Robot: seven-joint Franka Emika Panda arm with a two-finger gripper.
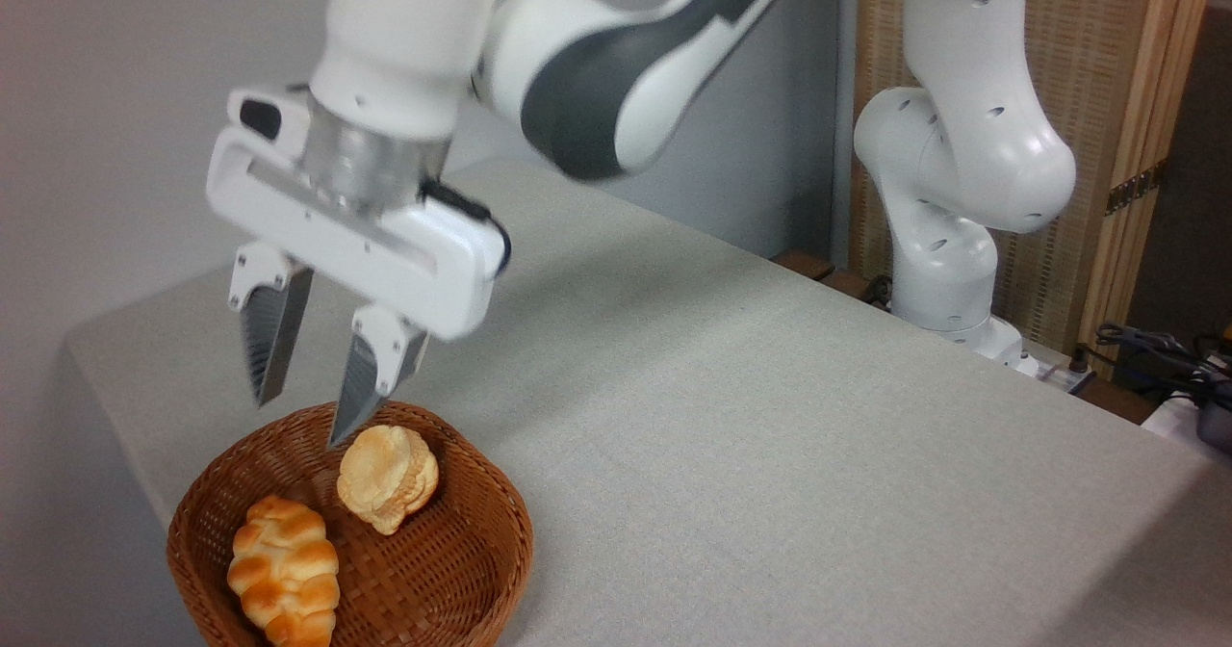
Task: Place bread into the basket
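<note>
Bread [284, 572] lies inside basket [481, 503] at the table's [770, 416] near-left corner, beside a round bun [387, 478]. Gripper [298, 421] hovers above basket's far rim, jaws wide, holding nothing.

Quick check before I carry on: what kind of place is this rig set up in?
Probably a lab or test room, not a kitchen: a white robot arm base bolted beside a plain grey cloth-covered table, loose cables at right, and a wooden slatted screen behind.

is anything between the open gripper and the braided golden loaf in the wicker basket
Nothing visible. The braided golden loaf already lies inside the round brown wicker basket, beside the pale round puff bun. The gripper hangs open above, holding nothing.
</note>
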